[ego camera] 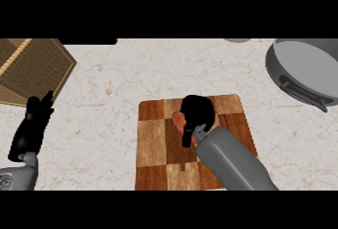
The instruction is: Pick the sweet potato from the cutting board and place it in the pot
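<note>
right hand point(196, 112) curled over sweet potato point(179, 120) near cutting board point(158, 147) far edge | pot point(307, 67) counter's far-right corner, bare counter point(112, 80) between | left hand point(31, 127) straight-fingered, left edge

sweet potato point(178, 120) on cutting board point(158, 147), pot point(307, 67) right

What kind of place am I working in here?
Most likely a kitchen counter: a marbled worktop carrying a wooden cutting board, and a grey pot at the far right.

- Tabletop point(105, 89): pale, beige-veined stone surface filling the view.
- Woven basket point(30, 67): brown, far left, partly cut off.
- Light: even, with soft shadows.
</note>
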`<state>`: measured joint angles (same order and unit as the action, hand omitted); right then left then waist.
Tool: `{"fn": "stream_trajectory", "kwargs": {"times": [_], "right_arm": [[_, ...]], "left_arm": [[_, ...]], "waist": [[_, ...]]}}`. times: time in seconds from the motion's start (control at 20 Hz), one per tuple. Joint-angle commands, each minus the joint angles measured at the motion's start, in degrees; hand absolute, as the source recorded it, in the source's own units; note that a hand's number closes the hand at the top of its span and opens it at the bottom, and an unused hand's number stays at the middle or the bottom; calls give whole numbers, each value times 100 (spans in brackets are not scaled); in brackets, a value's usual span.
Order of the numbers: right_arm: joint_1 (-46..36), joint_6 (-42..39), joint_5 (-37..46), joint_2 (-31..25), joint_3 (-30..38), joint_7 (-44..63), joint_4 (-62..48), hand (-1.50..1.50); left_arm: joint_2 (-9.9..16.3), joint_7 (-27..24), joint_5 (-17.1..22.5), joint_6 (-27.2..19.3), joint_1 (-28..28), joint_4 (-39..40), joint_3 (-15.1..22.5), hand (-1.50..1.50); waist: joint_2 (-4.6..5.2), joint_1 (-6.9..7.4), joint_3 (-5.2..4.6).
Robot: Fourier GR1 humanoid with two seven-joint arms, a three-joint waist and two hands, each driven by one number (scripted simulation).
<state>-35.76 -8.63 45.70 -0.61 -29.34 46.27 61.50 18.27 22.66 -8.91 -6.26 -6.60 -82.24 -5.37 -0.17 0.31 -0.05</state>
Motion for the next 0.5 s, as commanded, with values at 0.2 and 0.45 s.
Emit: {"fn": "stream_trajectory", "kwargs": {"times": [0.2,0.45], "right_arm": [[-13,-4,692,-138,64,-55,421,150],[988,236,162,-2833,1306,-1271,740,150]], "left_arm": [[110,-174,165,335,141,32,-307,0],[106,-132,73,6,482,-85,-454,0]], "waist": [[10,-21,4],[-57,-585,34]]}}
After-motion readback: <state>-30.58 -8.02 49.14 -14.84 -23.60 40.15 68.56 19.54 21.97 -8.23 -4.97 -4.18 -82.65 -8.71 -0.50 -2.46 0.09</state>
